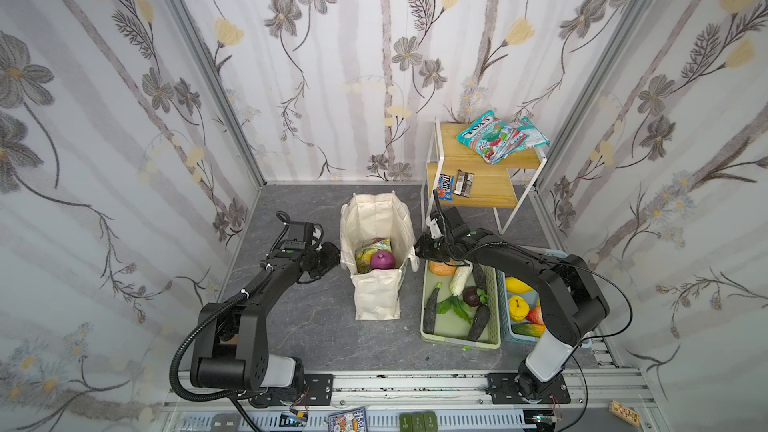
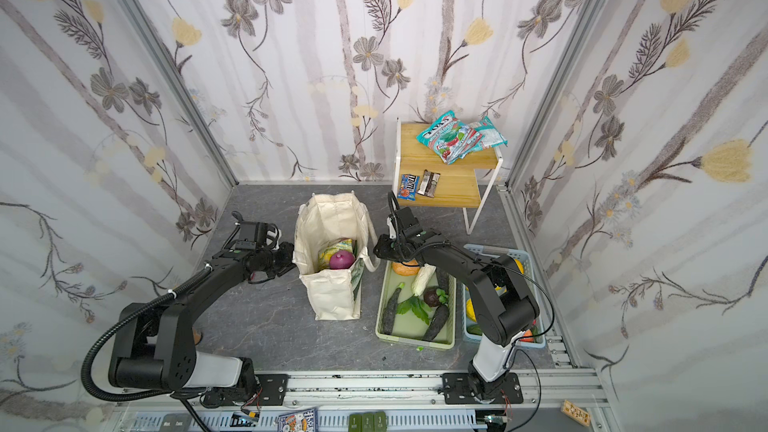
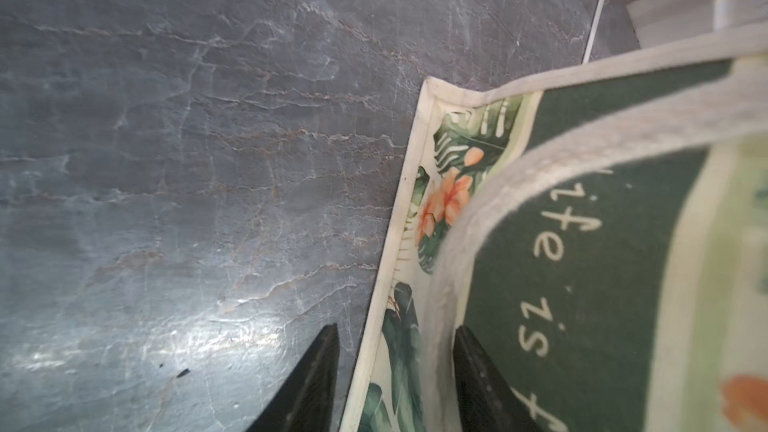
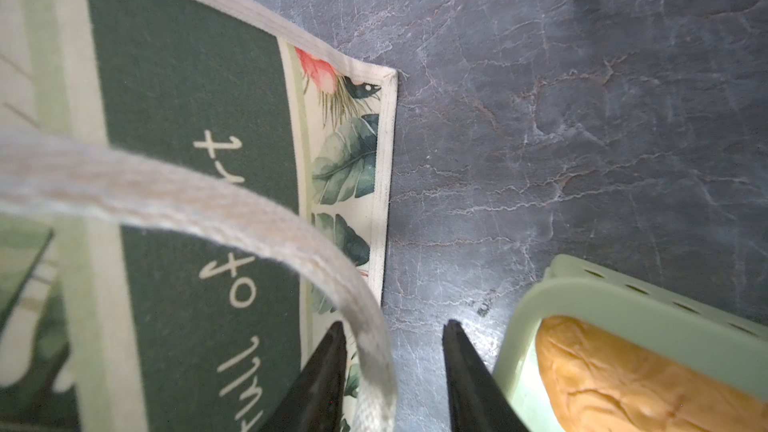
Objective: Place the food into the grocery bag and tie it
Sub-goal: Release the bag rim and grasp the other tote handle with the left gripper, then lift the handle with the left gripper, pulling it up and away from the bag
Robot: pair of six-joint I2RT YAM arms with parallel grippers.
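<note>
Grey stone-look tabletop point(image 1: 291, 326), frame centre: grocery bag point(image 1: 376, 297) upright, purple onion point(image 1: 382, 260), snack packet point(image 1: 368, 253) inside. Left gripper point(image 3: 395, 327), right gripper point(image 4: 395, 322): jaws apart, each astride strap handle point(image 4: 208, 201). Loading seemingly done; tying pending.

From my station: grocery bag point(image 3: 582, 284), matt woven cloth; its strap point(image 4: 166, 201), coarse ribbed webbing; tabletop point(image 3: 166, 160), stone-look with a faint sheen; basket point(image 4: 623, 305), smooth plastic; shelf point(image 1: 461, 151), grained wood.
</note>
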